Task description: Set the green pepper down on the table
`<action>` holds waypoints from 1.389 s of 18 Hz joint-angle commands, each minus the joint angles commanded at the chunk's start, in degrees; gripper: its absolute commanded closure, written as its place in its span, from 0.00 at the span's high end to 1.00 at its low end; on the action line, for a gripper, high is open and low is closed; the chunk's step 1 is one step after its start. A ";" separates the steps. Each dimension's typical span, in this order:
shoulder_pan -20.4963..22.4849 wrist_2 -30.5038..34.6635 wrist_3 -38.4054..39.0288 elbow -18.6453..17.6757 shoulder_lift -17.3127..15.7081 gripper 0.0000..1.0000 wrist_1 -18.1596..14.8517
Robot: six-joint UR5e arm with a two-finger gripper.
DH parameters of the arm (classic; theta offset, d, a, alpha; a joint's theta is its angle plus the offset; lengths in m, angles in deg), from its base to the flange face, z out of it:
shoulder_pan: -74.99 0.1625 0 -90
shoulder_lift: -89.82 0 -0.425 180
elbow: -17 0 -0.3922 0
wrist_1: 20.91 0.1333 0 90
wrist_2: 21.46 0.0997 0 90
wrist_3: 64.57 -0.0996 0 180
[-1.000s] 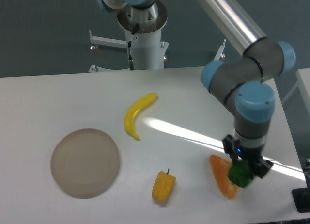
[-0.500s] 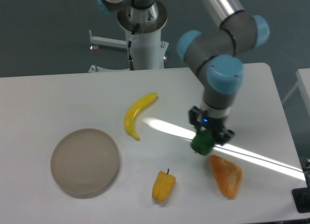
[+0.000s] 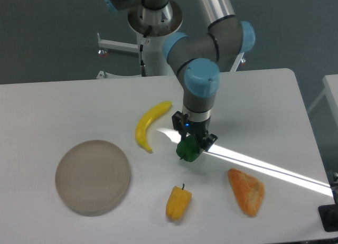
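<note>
The green pepper (image 3: 188, 149) is small, dark green and glossy. My gripper (image 3: 192, 141) is shut on it and holds it near the middle of the white table (image 3: 63, 106), just right of the banana. The pepper hangs well above the tabletop. The arm reaches down from the top centre of the view.
A yellow banana (image 3: 149, 124) lies left of the gripper. A yellow pepper (image 3: 178, 202) with a dark stem sits near the front. An orange wedge-shaped piece (image 3: 246, 191) lies front right. A round beige plate (image 3: 93, 176) is front left. The robot base (image 3: 157, 38) stands behind the table.
The gripper has carried the green pepper from the front right, over the orange piece, leftward and back toward the table's middle near the banana.
</note>
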 joint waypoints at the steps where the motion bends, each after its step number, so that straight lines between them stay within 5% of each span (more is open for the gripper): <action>1: -0.09 -0.62 -1.13 -0.61 0.26 0.22 1.40; 12: 0.09 -1.42 -1.67 -0.45 1.85 0.24 2.73; 13: 0.09 -1.42 -1.50 -0.27 1.85 0.30 2.73; 17: 0.26 -1.42 -1.32 0.08 1.67 1.00 2.64; 25: 1.31 2.18 -2.37 6.40 1.50 1.00 -0.42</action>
